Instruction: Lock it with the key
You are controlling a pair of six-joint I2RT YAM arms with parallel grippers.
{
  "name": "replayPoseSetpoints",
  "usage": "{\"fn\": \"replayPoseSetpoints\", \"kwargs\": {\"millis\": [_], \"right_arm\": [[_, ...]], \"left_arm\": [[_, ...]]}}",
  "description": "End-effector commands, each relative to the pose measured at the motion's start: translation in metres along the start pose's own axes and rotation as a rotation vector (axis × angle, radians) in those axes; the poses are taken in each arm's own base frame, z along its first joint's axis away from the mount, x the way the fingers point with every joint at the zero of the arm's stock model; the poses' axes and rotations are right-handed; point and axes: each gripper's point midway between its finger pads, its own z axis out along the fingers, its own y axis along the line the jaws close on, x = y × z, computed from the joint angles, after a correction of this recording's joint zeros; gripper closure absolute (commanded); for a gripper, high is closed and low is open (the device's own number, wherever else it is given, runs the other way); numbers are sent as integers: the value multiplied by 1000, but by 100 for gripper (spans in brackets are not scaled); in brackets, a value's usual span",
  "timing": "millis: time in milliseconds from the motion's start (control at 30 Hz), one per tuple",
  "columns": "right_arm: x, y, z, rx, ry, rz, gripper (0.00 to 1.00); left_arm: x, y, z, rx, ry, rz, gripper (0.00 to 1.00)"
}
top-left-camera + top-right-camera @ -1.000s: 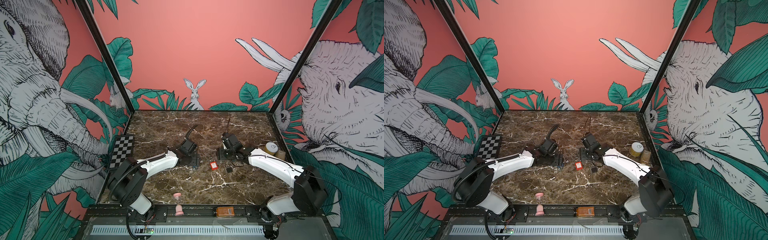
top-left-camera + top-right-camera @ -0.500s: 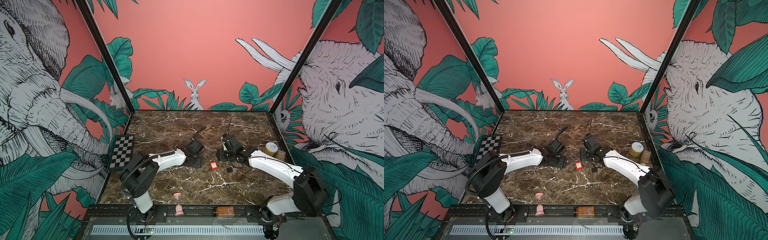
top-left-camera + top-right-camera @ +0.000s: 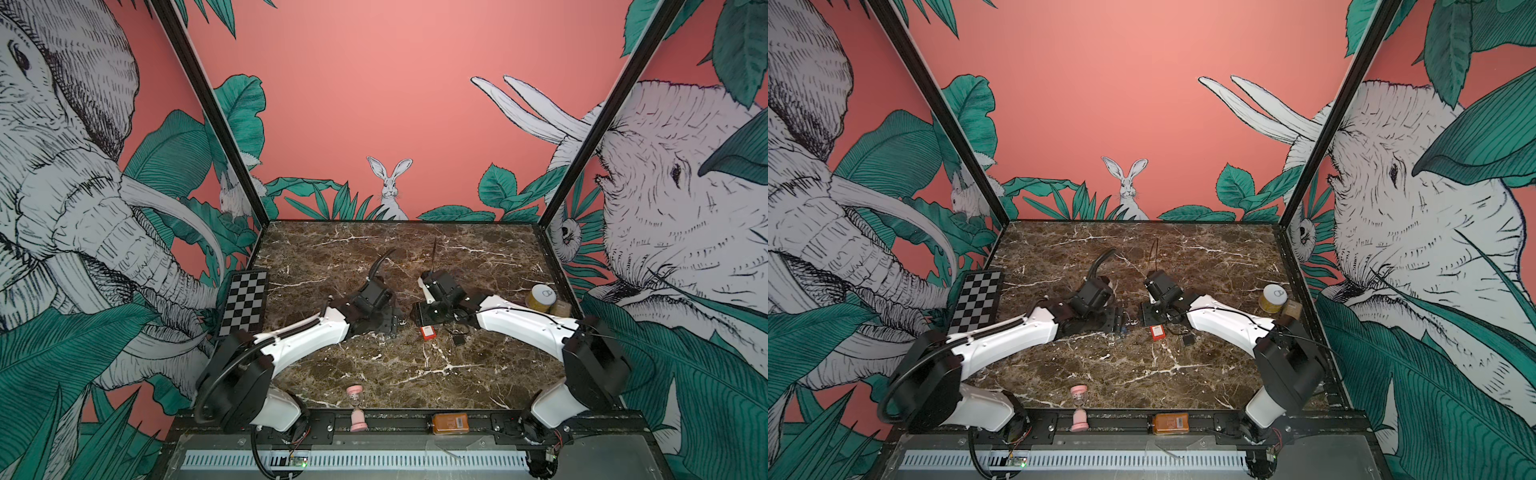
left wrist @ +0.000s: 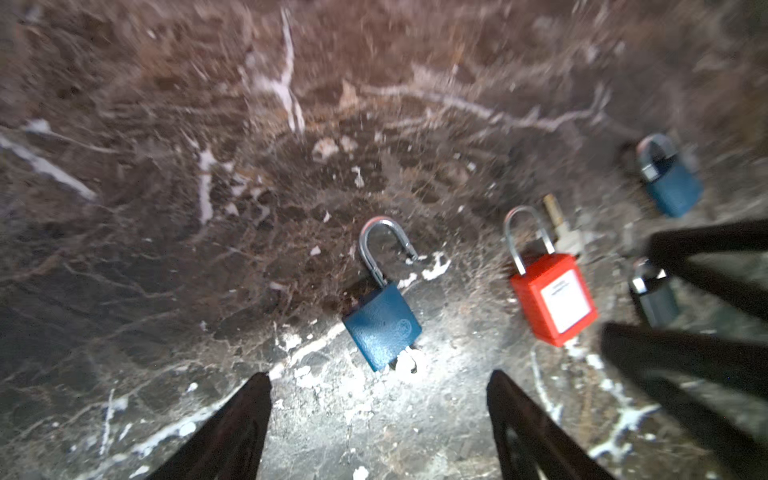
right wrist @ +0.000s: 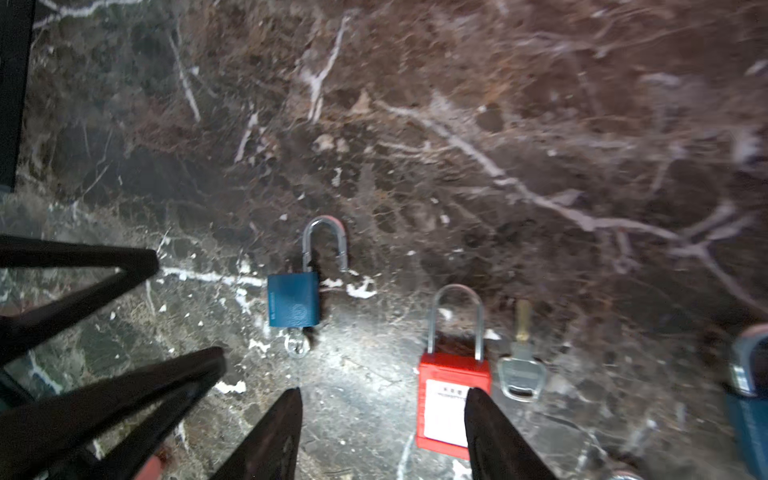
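With left claw (image 4: pixel 378 379) and right claw (image 5: pixel 382 394) both spread and empty, best pin the blue padlock (image 4: pixel 382 326) flat, press its open shackle (image 4: pixel 380 243) home, then turn its key (image 5: pixel 296 345).

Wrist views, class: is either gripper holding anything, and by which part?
Nothing is held. The left gripper and right gripper are both open; the blue padlock and red padlock lie free.

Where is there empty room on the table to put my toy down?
Two bare patches: the back strip of the table, between the rear wall and the left gripper and right gripper; and the front stretch between the red padlock and the pink hourglass. The middle is crowded with both grippers, the blue padlock and a key.
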Motion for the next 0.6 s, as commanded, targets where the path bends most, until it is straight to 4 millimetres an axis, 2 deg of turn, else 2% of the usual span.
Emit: {"fn": "replayPoseSetpoints", "kwargs": {"millis": [0, 233, 267, 300, 367, 567], "right_arm": [[0, 20, 14, -2, 22, -57, 39], [8, 42, 44, 63, 99, -126, 38], [12, 41, 48, 84, 113, -136, 38], [4, 47, 48, 93, 98, -148, 38], [3, 49, 52, 123, 109, -166, 38], [6, 44, 67, 210, 156, -210, 38]], "left_arm": [[-9, 29, -15, 29, -73, -159, 17], [-9, 70, -39, 39, -209, -344, 17], [-8, 73, -40, 45, -224, -361, 17], [-7, 76, -41, 54, -236, -376, 16], [-4, 82, -40, 55, -237, -394, 16], [5, 87, -35, 73, -207, -409, 16]]}}
